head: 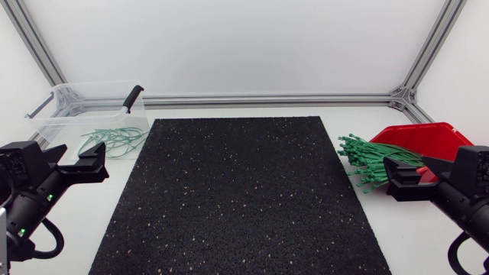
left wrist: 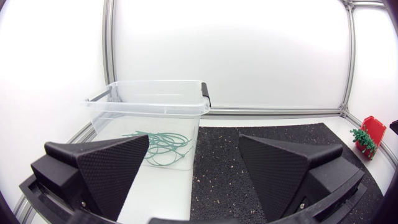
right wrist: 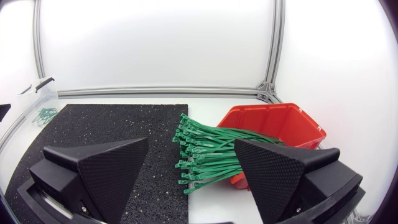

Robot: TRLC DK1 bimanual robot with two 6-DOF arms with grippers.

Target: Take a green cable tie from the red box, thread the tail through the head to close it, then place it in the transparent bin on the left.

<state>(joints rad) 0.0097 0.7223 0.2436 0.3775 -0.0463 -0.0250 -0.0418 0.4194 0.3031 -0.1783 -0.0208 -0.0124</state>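
Green cable ties point(head: 374, 162) lay mid-right of frame, heads pointing left from the red box point(head: 432, 137), beside the right gripper point(right wrist: 191, 148) (jaws apart, empty).

Mat point(head: 237, 198) rough, speckled, matt; bin point(head: 69, 107) clear glossy plastic; red box point(head: 428, 137) smooth plastic.

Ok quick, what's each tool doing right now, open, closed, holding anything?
Left tool: open, holding nothing.
Right tool: open, holding nothing.
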